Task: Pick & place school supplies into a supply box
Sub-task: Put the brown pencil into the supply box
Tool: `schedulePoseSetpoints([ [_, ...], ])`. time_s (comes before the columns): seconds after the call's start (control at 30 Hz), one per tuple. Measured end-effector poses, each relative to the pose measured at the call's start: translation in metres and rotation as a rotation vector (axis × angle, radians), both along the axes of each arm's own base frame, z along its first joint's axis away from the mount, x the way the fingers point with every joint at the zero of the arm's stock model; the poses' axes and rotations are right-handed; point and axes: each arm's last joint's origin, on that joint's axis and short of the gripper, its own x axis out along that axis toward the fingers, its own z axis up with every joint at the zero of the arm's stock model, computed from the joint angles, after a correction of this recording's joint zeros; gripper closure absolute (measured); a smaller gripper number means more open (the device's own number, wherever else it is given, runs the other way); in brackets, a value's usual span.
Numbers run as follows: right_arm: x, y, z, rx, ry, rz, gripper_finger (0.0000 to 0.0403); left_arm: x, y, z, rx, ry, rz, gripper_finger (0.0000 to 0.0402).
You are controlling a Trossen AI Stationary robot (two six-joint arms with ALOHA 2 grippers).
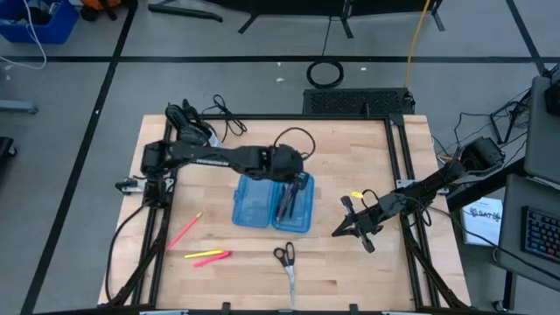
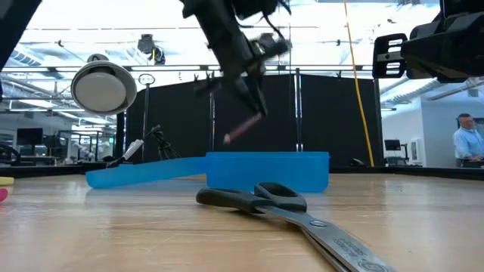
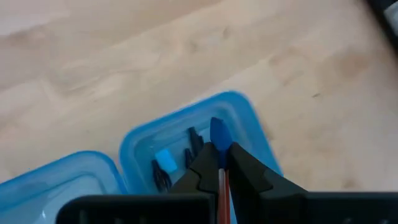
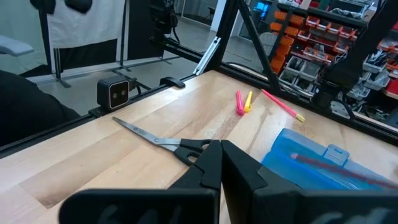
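Overhead, the left gripper (image 1: 293,188) has its fingers pinching a red pen (image 3: 222,193) above the supply box (image 1: 254,203); the right gripper's (image 1: 350,224) fingers are pressed together.

Two matte-black jointed arms, black cables looped along them, each ending in angular dark wedge-shaped jaws.

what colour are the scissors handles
Black handles on the scissors, clearest in the low view.

The supply box (image 1: 271,203) lies open at the table's (image 1: 367,262) centre with pens (image 1: 287,199) in its three-o'clock half, the scissors (image 1: 285,260) at its six o'clock, and three loose pens (image 1: 206,255) toward eight o'clock.
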Motion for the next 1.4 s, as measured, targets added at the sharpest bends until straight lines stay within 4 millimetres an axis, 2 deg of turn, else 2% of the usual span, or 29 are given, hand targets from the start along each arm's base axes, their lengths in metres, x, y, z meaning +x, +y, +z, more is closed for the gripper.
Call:
schedulePoseSetpoints([
  [0.17, 0.0, 0.0, 0.0, 0.001, 0.0, 0.0, 0.0403, 0.014, 0.008, -0.038, -0.041, 0.057, -0.017, 0.0384],
  [0.33, 0.0, 0.0, 0.0, 0.012, 0.008, -0.002, 0.0403, 0.018, 0.014, -0.059, -0.112, 0.101, -0.027, 0.0384],
  [0.5, 0.0, 0.0, 0.0, 0.013, 0.01, -0.002, 0.0403, 0.019, 0.015, -0.067, -0.133, 0.118, 0.019, 0.0385],
  [0.8, 0.0, 0.0, -0.001, 0.01, 0.012, -0.002, 0.0403, 0.014, 0.014, -0.068, -0.106, 0.163, 0.073, 0.0385],
  [1.1, 0.0, 0.0, 0.0, 0.013, 0.01, -0.002, 0.0403, 0.011, 0.014, -0.07, -0.026, 0.2, 0.113, 0.0385],
  [1.4, 0.0, 0.001, 0.001, 0.032, 0.002, 0.047, 0.0403, 0.019, 0.012, -0.104, -0.069, 0.248, 0.101, 0.0372],
])
